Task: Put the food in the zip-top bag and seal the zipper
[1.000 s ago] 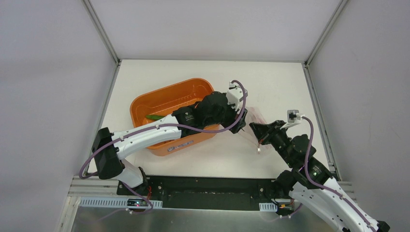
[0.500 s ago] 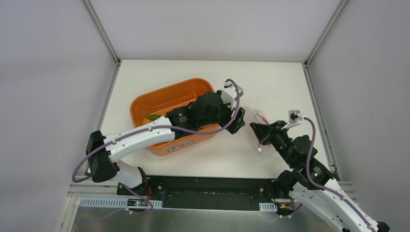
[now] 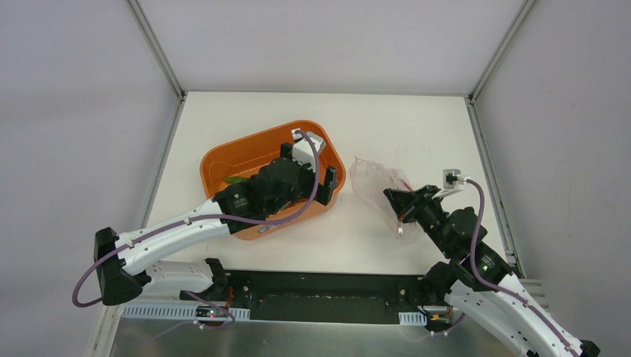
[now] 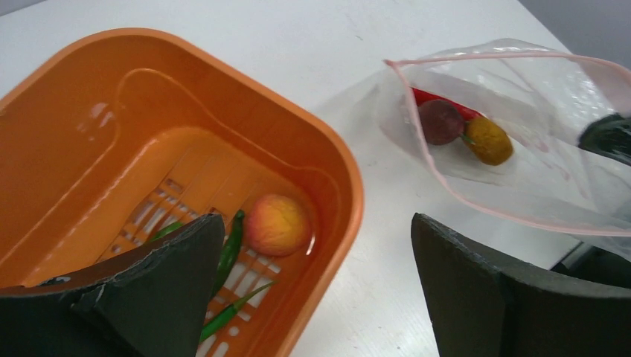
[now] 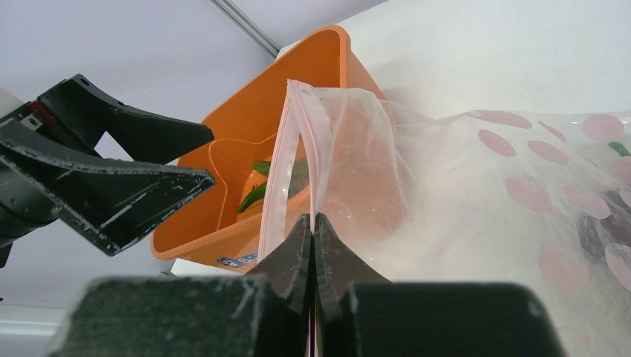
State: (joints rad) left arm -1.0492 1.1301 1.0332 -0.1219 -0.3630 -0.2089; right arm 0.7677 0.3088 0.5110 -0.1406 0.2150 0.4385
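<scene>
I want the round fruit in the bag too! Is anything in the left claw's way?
Nothing visible covers the round yellow-pink fruit in front of the open left claw. Beside it lie slim green chili peppers. The wall of the orange plastic tub stands between it and the clear dotted zip-top bag.

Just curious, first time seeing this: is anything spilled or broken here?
Nothing is spilled: the food lies in the orange tub or in the zip-top bag. The only oddity is the left gripper, whose finger pad has a ragged, chipped edge.

Left gripper point(image 4: 316, 230) gapes wide, arm stretched forward; right gripper point(image 5: 313, 223) is pinched tight.
</scene>
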